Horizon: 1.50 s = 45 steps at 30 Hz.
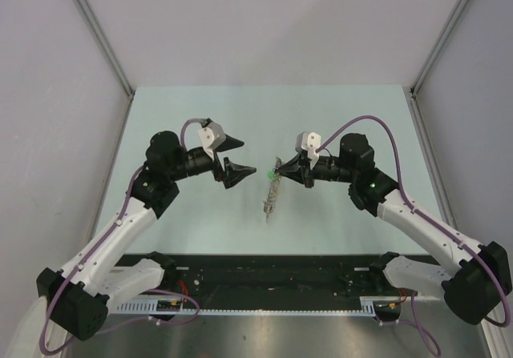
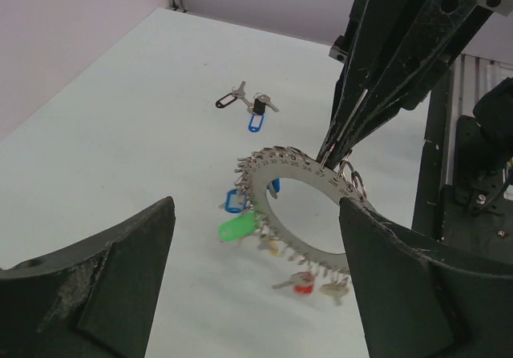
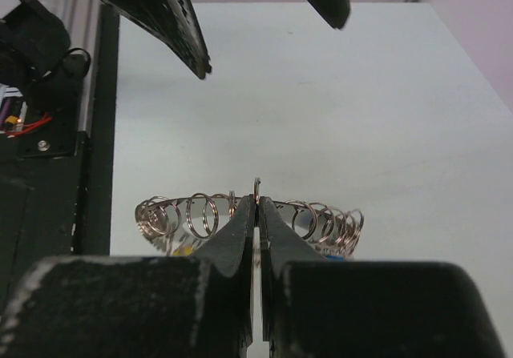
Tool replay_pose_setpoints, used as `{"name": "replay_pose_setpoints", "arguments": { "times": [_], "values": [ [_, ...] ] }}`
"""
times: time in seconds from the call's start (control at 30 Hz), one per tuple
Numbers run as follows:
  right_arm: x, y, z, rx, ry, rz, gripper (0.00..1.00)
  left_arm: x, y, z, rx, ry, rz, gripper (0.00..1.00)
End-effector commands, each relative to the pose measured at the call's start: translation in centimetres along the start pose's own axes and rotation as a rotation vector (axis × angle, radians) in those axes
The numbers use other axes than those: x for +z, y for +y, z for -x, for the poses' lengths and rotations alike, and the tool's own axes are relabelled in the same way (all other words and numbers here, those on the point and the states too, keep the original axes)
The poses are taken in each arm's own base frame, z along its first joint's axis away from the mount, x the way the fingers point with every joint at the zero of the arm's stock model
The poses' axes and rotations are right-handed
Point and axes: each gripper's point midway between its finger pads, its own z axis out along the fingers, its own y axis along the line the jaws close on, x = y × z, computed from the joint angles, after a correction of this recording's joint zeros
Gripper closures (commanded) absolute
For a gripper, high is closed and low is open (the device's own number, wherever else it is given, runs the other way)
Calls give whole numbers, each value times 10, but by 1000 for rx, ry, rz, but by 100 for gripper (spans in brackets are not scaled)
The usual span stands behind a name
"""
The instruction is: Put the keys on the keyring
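Black fingers of the right gripper [image 3: 256, 207] fill the near edge of the right wrist view, pressed together on the top rim of the keyring [image 3: 200, 215]. From there only a row of small wire loops [image 3: 321, 222] shows; ring body & nearly all tags are hidden behind the fingers. Beyond, at 12 o'clock, both tips of the left gripper [image 3: 272, 46] reach in from the frame top, spread wide, nothing btwn them.

Left wrist view gives what that one lacks. Its own two fingers sit near, at 7 and 5 o'clock, apart. Past them the ring shows face-on, a flat numbered band, w/ green tag [image 2: 236, 228], blue tag [image 2: 233, 202] and red tag [image 2: 303, 287] dangling below. Can't tell if the lowest keys touch the table [image 2: 112, 142]. Right fingers come down from 1 o'clock and pinch its upper rim. Further off, at 11 o'clock from the ring, the keys [image 2: 250, 108] lie loose on the table, one black-tagged, one blue-tagged; exact count hard to tell.

Top view: ring seen edge-on, a thin streak hanging at 7 o'clock from the right tips, left tips near at 9 o'clock, not touching. Loose keys can't be made out there
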Motion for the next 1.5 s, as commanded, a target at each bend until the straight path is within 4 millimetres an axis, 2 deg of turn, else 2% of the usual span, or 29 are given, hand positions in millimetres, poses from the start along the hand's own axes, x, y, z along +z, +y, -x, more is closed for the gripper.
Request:
{"name": "replay_pose_setpoints", "arguments": {
  "times": [0.0,0.23,0.3,0.47,0.5,0.8,1.1,1.27,1.47],
  "values": [
    [4,12,30,-72,-120,110,100,7,-16,11,106,-22,-100,15],
    [8,18,25,-62,-122,160,100,11,-25,-1,118,-22,-143,25],
    [9,19,24,-60,-120,164,100,13,-28,-7,118,-11,-160,33],
    [11,22,23,-63,-118,177,100,18,-38,-17,106,18,-213,42],
    [11,21,23,-66,-119,178,100,18,-40,-18,110,19,-219,46],
    [14,24,24,-68,-125,188,100,23,-48,-25,101,36,-255,61],
    [15,27,23,-74,-120,187,100,26,-59,-35,96,78,-297,64],
    [16,28,22,-71,-117,191,100,27,-58,-35,98,78,-289,74],
    [17,30,21,-75,-113,193,100,28,-59,-34,94,75,-290,81]
  ]
}}
